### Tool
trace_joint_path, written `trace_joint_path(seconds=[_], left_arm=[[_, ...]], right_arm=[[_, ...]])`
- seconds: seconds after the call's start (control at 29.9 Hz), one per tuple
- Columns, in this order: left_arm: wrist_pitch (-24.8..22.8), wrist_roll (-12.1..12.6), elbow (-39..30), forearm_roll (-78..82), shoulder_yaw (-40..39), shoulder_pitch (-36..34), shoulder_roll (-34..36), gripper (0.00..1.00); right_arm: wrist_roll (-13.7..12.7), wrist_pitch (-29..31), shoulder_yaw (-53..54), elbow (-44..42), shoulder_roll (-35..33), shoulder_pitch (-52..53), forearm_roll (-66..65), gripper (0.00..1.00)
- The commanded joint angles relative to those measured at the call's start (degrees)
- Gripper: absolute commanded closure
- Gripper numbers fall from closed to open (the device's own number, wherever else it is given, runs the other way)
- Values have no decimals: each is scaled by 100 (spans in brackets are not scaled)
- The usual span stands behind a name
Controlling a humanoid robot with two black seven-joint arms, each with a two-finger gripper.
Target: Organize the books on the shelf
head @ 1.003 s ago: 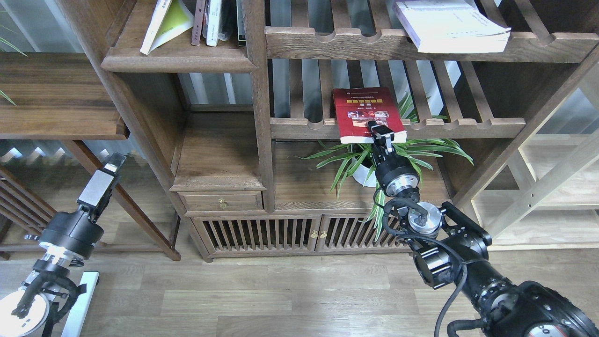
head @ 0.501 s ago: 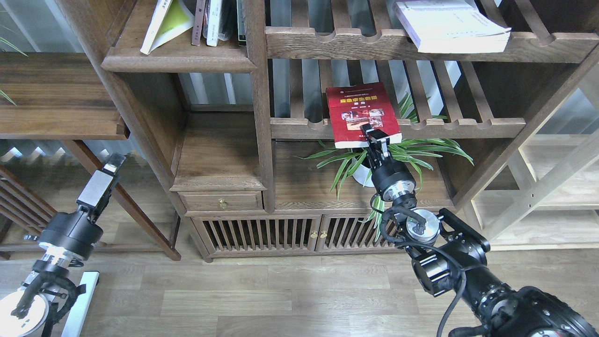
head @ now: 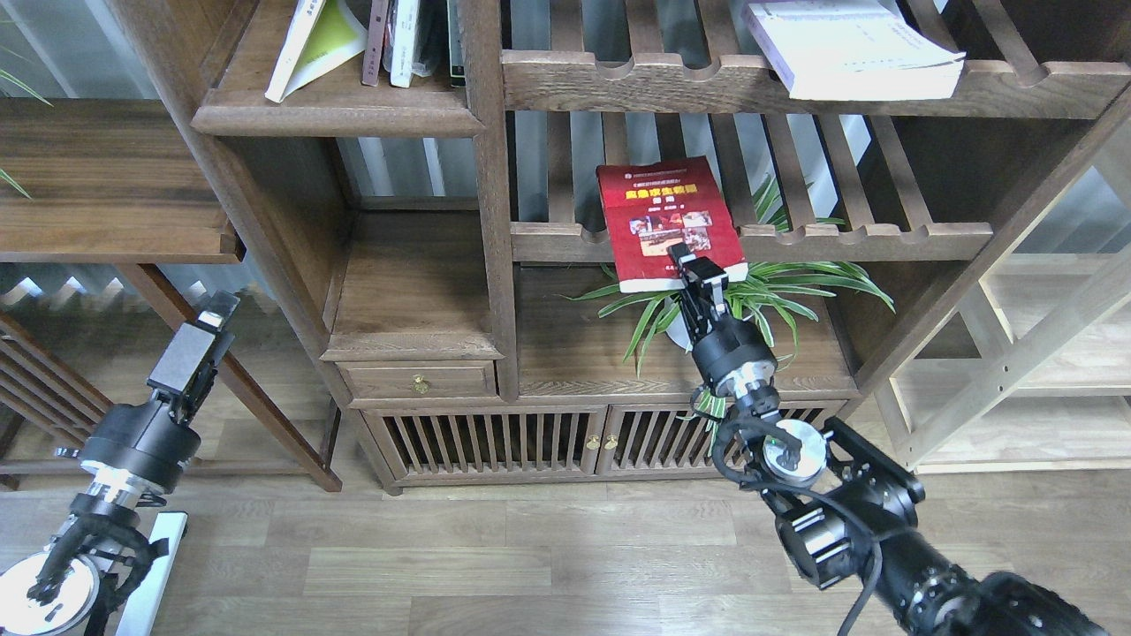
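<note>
My right gripper (head: 698,270) is shut on the near edge of the dark red book (head: 664,216), which has a yellow title and photos. That book lies tilted across the front rail of a slatted shelf (head: 884,240), its near end overhanging. The yellow-green book (head: 316,44) leans on the solid dark-brown shelf (head: 336,117) at the upper left. The thick pale lavender-white book (head: 853,49) lies flat on the upper slatted shelf. My left gripper (head: 215,316) hangs low at the left, far from every book; its fingers cannot be told apart.
A spider plant (head: 778,283) in a white pot (head: 679,332) stands right under the red book and my right wrist. Thin upright books (head: 406,40) stand beside the yellow-green one. A vertical post (head: 489,177) separates both sides. A pale rack (head: 1016,353) is at the right.
My right gripper has drawn the red book to the left and a little out over the rail toward me. The left arm has barely moved.
</note>
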Motion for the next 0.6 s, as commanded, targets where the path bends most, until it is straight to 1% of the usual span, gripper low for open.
trace_joint_path(seconds=[0.0,0.17,0.37,0.5,0.57], left_arm=[[0,2,7,-18,85,5,1,1],[0,54,7,-115,305,14,9,1],[0,379,-46,-396,569,14,36,1],[0,660,-55,-957,1016,5,307,1],[0,739,-90,-1186,1175,-4,413,1]], right_arm=[[-2,29,-7,296,0,-256,4,97],[-11,38,2,814,0,-669,-22,97],[-11,64,2,1386,0,-1073,-31,97],[-11,310,-51,1571,0,-1311,-31,97],[-11,319,-103,1676,0,-1381,-31,97]])
